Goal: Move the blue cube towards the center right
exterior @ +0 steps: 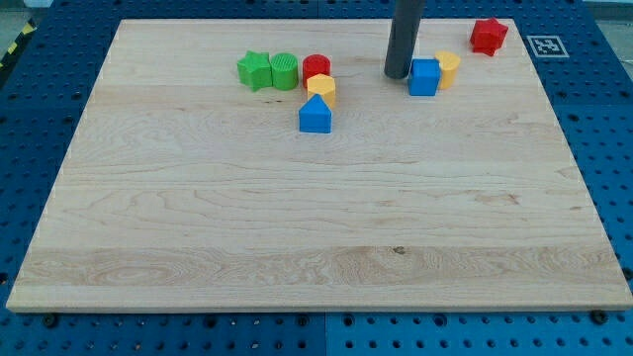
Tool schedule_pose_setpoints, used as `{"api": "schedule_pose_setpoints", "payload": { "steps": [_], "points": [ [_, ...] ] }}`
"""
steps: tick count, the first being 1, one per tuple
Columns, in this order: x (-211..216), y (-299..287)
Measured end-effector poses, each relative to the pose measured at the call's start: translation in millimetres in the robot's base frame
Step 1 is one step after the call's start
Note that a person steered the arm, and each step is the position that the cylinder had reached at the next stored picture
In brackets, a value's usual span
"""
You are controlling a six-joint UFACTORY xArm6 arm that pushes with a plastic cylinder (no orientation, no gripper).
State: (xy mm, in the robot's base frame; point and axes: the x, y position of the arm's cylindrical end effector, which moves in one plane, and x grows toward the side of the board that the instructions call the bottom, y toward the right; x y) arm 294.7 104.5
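Note:
The blue cube [424, 77] sits near the view's top, right of centre, on the wooden board [316, 218]. A yellow block [448, 68] touches its right side. My tip [398, 74] is the lower end of the dark rod and stands just left of the blue cube, very close to or touching it.
A red star-like block [489, 36] lies at the top right. Left of the rod are a green star block [255, 70], a green rounded block [284, 70], a red cylinder [316, 68], a yellow block [321, 89] and a blue pointed block [316, 116].

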Motion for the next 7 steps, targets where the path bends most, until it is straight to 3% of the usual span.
{"api": "schedule_pose_setpoints", "payload": {
  "steps": [1,4,7],
  "points": [
    [-15,1],
    [30,11],
    [20,12]
  ]
}}
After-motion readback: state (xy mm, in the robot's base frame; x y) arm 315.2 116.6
